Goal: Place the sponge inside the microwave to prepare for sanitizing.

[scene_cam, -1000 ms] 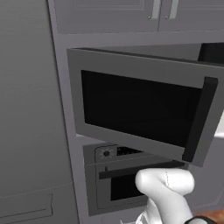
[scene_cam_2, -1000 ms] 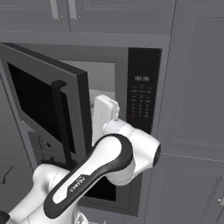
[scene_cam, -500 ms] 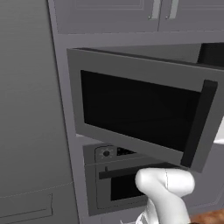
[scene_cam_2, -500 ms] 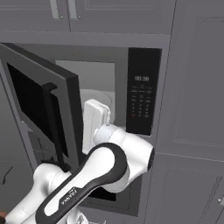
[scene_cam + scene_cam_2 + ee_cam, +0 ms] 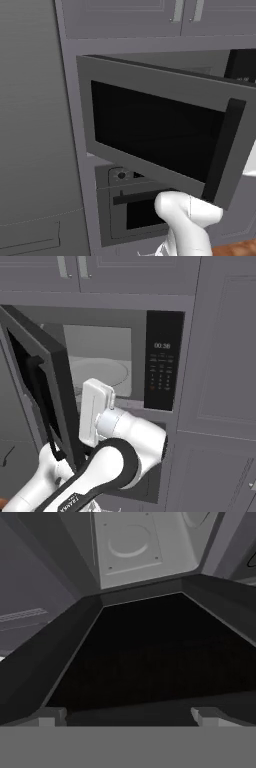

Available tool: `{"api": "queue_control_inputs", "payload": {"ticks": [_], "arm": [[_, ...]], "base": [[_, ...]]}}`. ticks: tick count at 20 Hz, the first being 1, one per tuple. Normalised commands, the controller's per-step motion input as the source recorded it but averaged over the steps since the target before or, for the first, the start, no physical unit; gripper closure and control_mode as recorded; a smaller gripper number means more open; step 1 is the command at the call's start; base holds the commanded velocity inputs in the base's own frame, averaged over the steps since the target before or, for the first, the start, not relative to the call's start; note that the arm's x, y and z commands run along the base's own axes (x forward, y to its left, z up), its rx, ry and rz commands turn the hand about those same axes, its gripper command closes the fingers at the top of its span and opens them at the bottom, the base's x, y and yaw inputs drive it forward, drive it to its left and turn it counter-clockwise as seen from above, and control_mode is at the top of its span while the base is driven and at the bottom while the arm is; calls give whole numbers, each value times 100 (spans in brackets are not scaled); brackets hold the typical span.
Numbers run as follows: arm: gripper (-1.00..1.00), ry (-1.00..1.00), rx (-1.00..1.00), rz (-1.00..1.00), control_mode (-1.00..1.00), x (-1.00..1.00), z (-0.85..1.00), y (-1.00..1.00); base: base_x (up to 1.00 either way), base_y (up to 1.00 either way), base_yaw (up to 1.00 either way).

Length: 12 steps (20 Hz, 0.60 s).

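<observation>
Your claw (image 5: 128,714) is spread wide, empty, fingertips (image 5: 50,716) low in the hand view facing the door's dark window. The microwave (image 5: 125,363) stands open, mid-frame, turntable (image 5: 97,371) bare.

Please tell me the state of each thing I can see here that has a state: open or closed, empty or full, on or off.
Microwave door: swung open.
Microwave interior: empty, turntable bare.
Keypad display: lit.
Oven below: door closed.
Upper cabinets: closed.
End effector: open, holding nothing, facing the door's dark window.
</observation>
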Motion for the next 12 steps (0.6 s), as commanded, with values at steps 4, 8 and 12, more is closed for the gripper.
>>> {"api": "queue_control_inputs", "payload": {"ticks": [4, 8, 12], "arm": [[-100, 0, 4, 6, -100, -48, -7, 31], [-100, 0, 4, 6, -100, -39, -6, 32], [-100, 0, 3, 5, -100, -33, -6, 38]], "base": [[0, 0, 0], [0, 0, 0], [0, 0, 0]]}}
